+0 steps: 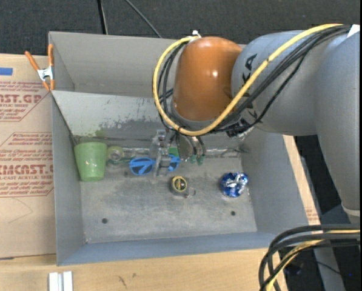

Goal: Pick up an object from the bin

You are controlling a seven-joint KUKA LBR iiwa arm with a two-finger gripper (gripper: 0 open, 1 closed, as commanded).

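My gripper (164,157) reaches down near the back of the bin, just under the orange cover, its metal fingers standing over the right end of a blue plastic piece (143,165). A small round black-and-yellow thing (179,184) lies just in front of the fingers. Left of the blue piece sits a clear, greenish small item (116,156). Whether anything is between the fingers is hidden.
A light green cup (91,159) lies on its side at the bin's left wall. A crumpled blue-and-white wrapper (233,184) rests to the right of the gripper. The arm and its cables cover the bin's back right.
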